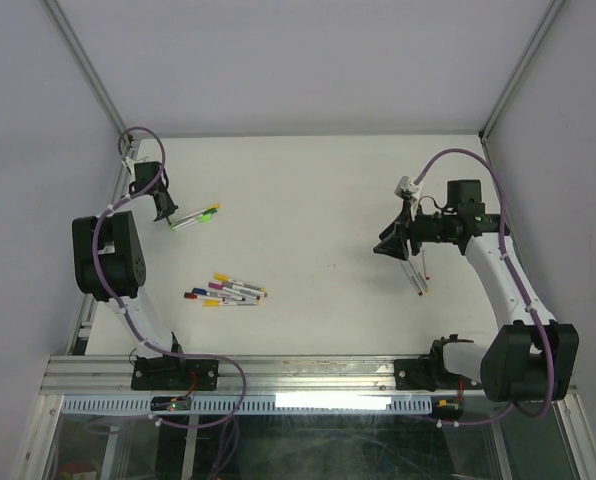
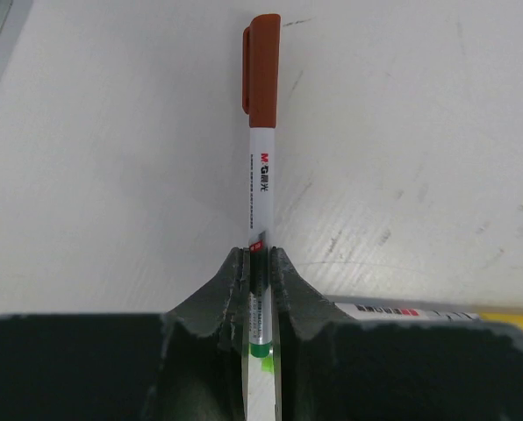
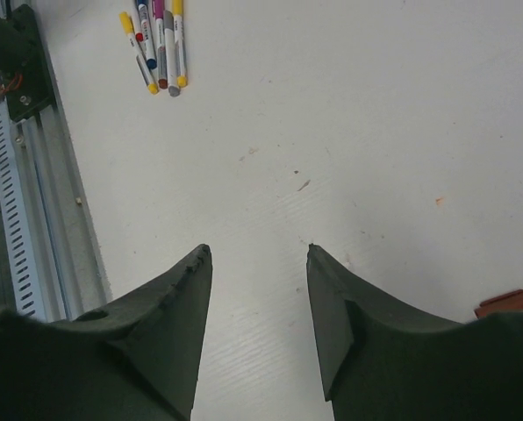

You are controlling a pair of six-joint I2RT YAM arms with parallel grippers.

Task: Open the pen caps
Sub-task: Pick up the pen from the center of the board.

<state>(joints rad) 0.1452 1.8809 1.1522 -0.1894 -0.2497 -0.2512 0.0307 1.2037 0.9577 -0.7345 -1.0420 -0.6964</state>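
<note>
A slim white-barrelled marker pen (image 2: 261,189), its smooth maroon plastic cap (image 2: 262,66) not yet pulled off, sits at the far-left side of the matte white table (image 2: 419,132), clenched at the barrel by the dark, ridged left gripper (image 2: 260,256). Nearer the middle, a loose cluster of thin markers (image 1: 228,292) with yellow, blue and pink ends lies untouched, so most of the job appears left. The right gripper (image 3: 257,254) hangs above the table, jaws parted and empty.

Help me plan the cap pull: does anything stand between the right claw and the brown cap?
A few pens do: they lie on the table between the open right claw and the brown cap on the pen the left claw grips.
</note>
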